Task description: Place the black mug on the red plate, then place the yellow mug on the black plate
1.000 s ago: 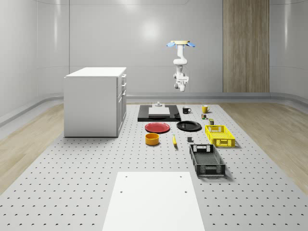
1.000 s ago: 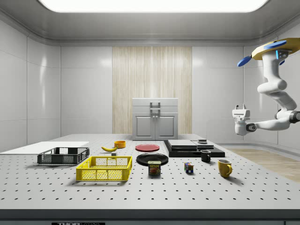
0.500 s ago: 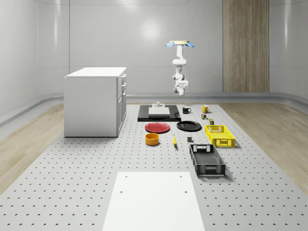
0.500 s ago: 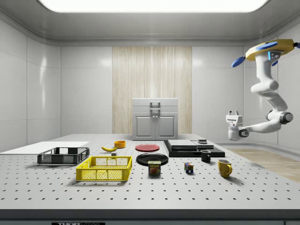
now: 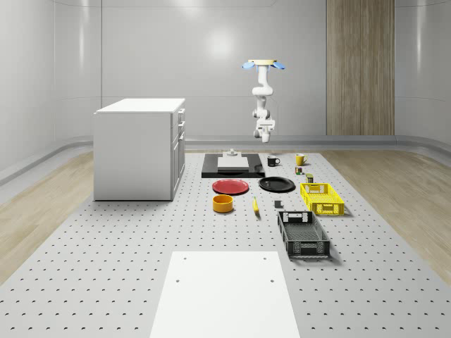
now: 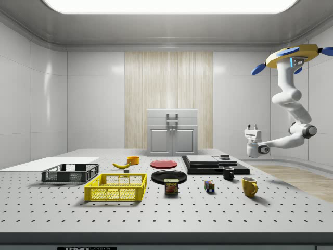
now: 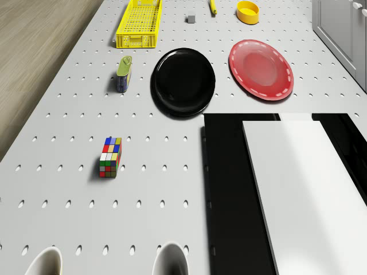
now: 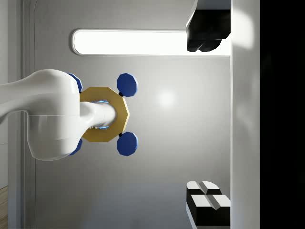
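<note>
Drone (image 6: 294, 53) hovers beyond table's far edge (image 5: 282, 152); our gripper (image 6: 252, 126) points up, fingers parted, well above black mug (image 6: 228, 173).

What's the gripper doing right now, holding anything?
Gripper: open, holding nothing, pointing upward in the air above the black mug.

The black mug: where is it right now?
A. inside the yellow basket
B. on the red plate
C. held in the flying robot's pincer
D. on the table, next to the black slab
D. In the side view the black mug stands on the table beside the black slab, apart from the red plate and below the pincer.
</note>
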`<state>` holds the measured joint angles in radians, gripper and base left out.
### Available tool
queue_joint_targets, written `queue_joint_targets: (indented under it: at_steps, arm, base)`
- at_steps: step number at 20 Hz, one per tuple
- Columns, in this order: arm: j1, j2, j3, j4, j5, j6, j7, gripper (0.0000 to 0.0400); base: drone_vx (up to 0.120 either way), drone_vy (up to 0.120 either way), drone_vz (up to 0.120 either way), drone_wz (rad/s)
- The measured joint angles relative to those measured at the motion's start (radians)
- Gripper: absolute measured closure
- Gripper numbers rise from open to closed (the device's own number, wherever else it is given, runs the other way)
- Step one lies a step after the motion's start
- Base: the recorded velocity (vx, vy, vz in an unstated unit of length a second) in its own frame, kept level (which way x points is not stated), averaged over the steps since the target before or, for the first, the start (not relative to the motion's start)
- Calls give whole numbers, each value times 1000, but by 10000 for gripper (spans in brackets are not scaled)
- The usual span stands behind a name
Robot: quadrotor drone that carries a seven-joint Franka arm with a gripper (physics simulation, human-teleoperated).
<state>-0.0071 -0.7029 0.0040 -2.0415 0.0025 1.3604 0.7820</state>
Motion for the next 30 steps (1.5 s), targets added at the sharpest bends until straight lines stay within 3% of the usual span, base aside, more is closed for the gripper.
queue_joint_targets:
  at_steps: [30]
  arm:
    - [-7,-14,18,-11,-23,20,2,0]
  base:
    - [120,0,0,0]
